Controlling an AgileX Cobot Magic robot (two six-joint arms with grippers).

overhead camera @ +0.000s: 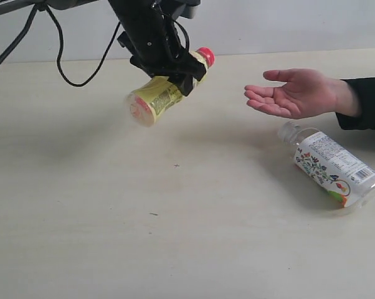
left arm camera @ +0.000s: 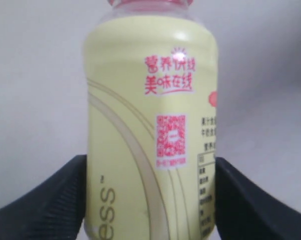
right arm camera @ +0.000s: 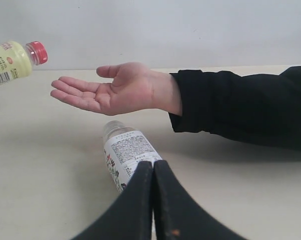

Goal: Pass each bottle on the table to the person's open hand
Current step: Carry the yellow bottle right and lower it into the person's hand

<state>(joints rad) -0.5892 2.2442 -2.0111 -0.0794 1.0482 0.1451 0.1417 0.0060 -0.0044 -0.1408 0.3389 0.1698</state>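
- The desk (overhead camera: 81, 249) is stretching broad and pale beneath both pairs of fingers, and only one bottle is lying on it in view.
- The person's black sleeve (overhead camera: 368, 103) is reaching in on the right fingers' side. The hand (overhead camera: 293, 93) is waiting palm up above the desk, with nothing in it.
- The floral bottle (overhead camera: 331, 168) is lying on its side on the desk, just ahead of the right fingers and below the hand. Nothing is touching it, so it is probably waiting its turn.
- The yellow bottle (overhead camera: 166, 90) is hanging tilted in the air between the left fingers. Its red cap (overhead camera: 205, 56) is pointing toward the hand, near the fingertips but apart from them.
- The left fingers (left arm camera: 40, 200) are clamping the yellow bottle from both sides of its label, partway spread.
- The right fingers (right arm camera: 135, 200) are pressing flat together, holding nothing, high over the desk.
- This hand-over is looking well under way but unfinished, since the palm is empty. No other bottles are showing, so I cannot tell whether any are already delivered.
- A black cable (overhead camera: 63, 56) is drooping behind the left fingers, away from the hand. The gap between cap and palm is looking clear.
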